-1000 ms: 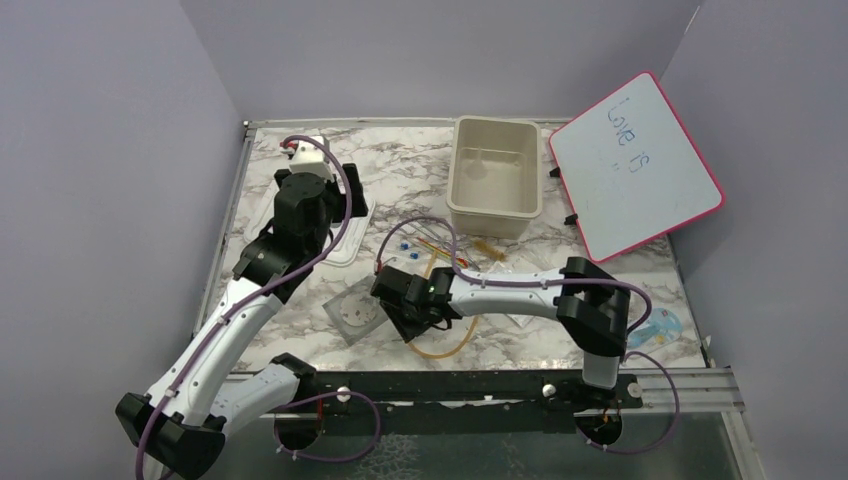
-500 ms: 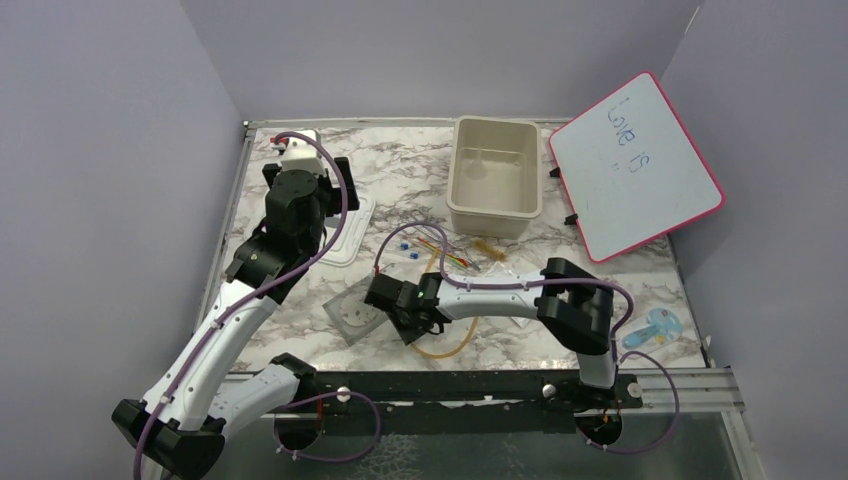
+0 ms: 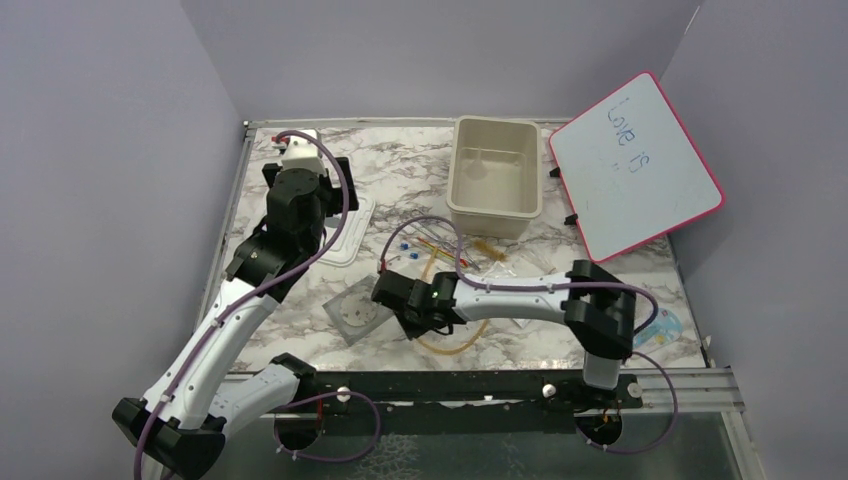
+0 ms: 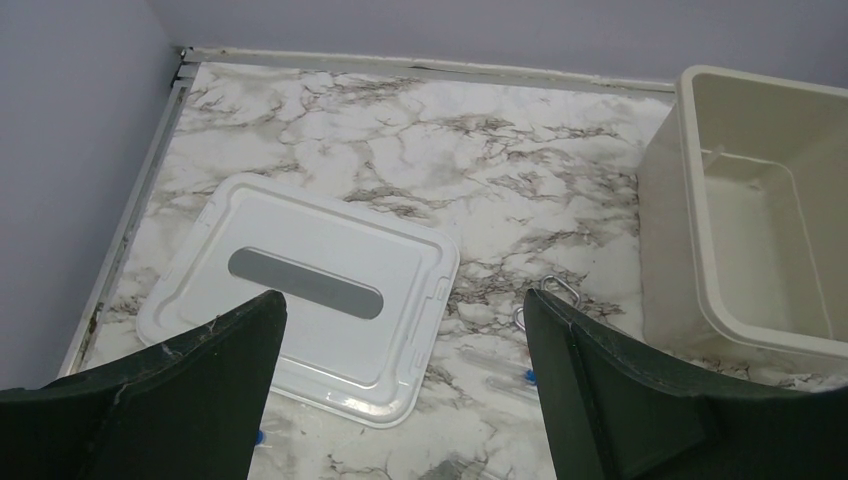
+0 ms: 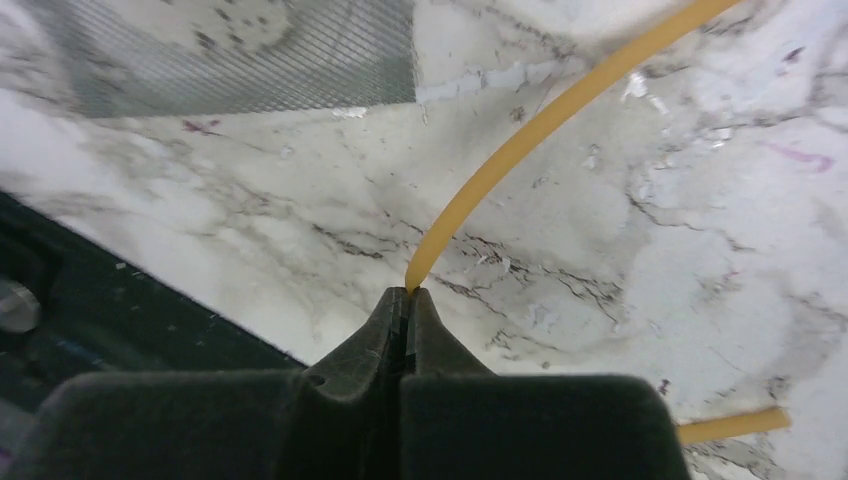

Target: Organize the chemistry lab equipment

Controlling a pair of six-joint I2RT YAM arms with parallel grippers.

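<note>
Over the near middle of the bench [image 3: 400,180], top view first: the right gripper [image 3: 412,326] was down low on the amber rubber tube [image 3: 455,347], whose loop curled on the marble just to its right. Just left of it lay the bagged round dish [image 3: 355,315]. Farther back, the thin blue-capped tubes [image 3: 405,243], the coloured sticks [image 3: 447,252] and the clear packets [image 3: 520,268] were scattered in front of the beige tub [image 3: 452,190]. That tub stood open at the far middle with its white lid [image 3: 350,240] set off to the left. Sensible, I'd say: the mouth was free for loose items to go in. The whiteboard [image 3: 640,180] leaned at the far right, out of play. The left gripper [image 3: 307,172] hung at the far left, well apart from the clutter, probably to give the right arm room.

On to the left wrist view: fingers [image 4: 200,400] wide apart with nothing between them, above the lid, the tub off to the right. Nothing held, no contact.

Right wrist view, and this was the action: jaws pressed together, and the tube's middle ran straight into the seam at their very tips. It looked pinched, though only by a thin bite. Taking it by the middle made sense, since the rest could trail behind on a lift. One end of the tube showed at the lower right, lying on the marble. My read: a slow lift was called for, because so shallow a hold on springy rubber could slip.
</note>
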